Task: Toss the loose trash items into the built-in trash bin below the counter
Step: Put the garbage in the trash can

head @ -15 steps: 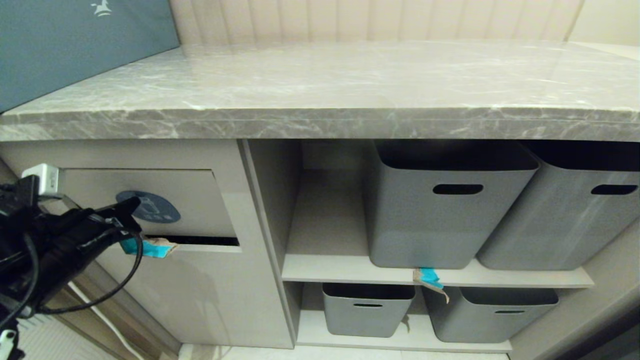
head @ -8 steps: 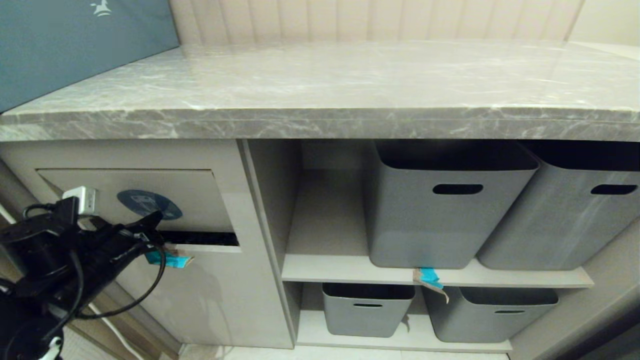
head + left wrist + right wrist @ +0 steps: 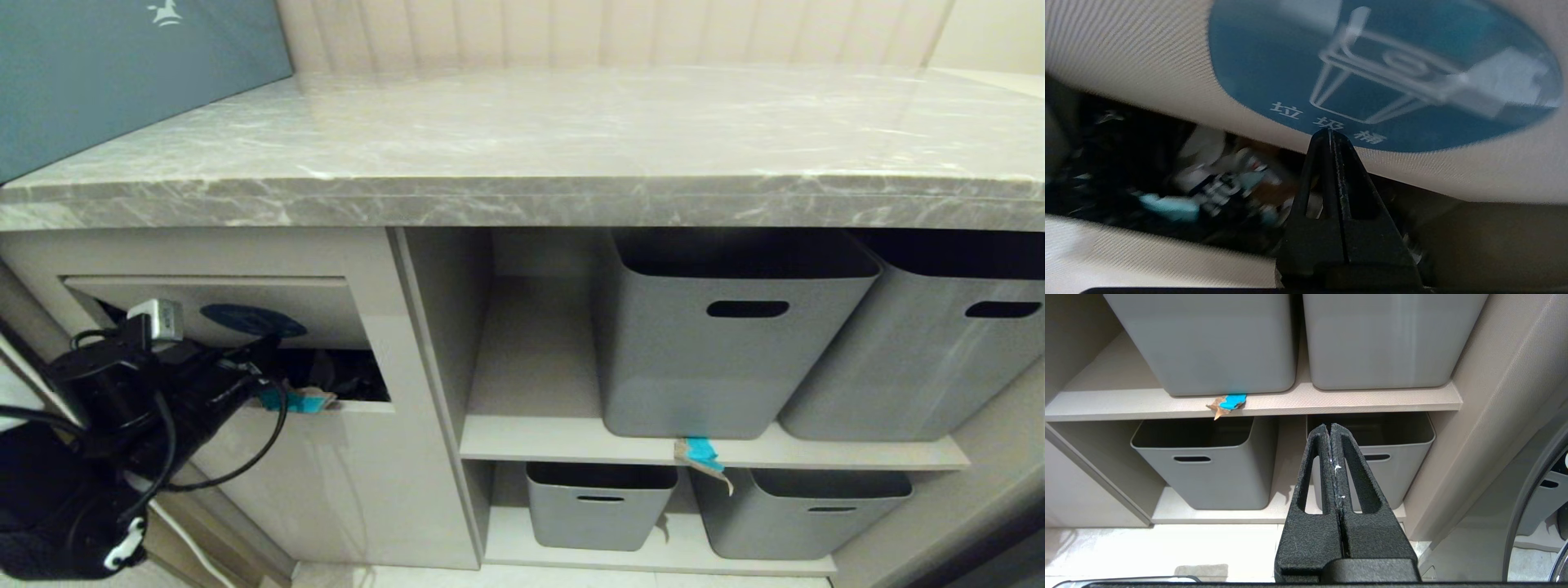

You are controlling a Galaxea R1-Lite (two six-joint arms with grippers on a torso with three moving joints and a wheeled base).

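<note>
The left tool (image 3: 265,371), closed on a turquoise-taped cardboard scrap (image 3: 300,401), presses the beige stickered bin flap (image 3: 269,304) inward; grey plastic tubs (image 3: 727,327) stand well right.

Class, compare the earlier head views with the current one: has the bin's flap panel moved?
Yes. The flap panel has swung inward behind its fixed cabinet frame, pushed by the left hand, widening the dark opening beneath it.

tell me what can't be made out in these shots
- Head view: whether the left gripper pinches the turquoise scrap; arm and cable cover the contact.
- Left wrist view: bin contents behind the flap, dark and blurred.
- Head view: right gripper, out of frame.
</note>
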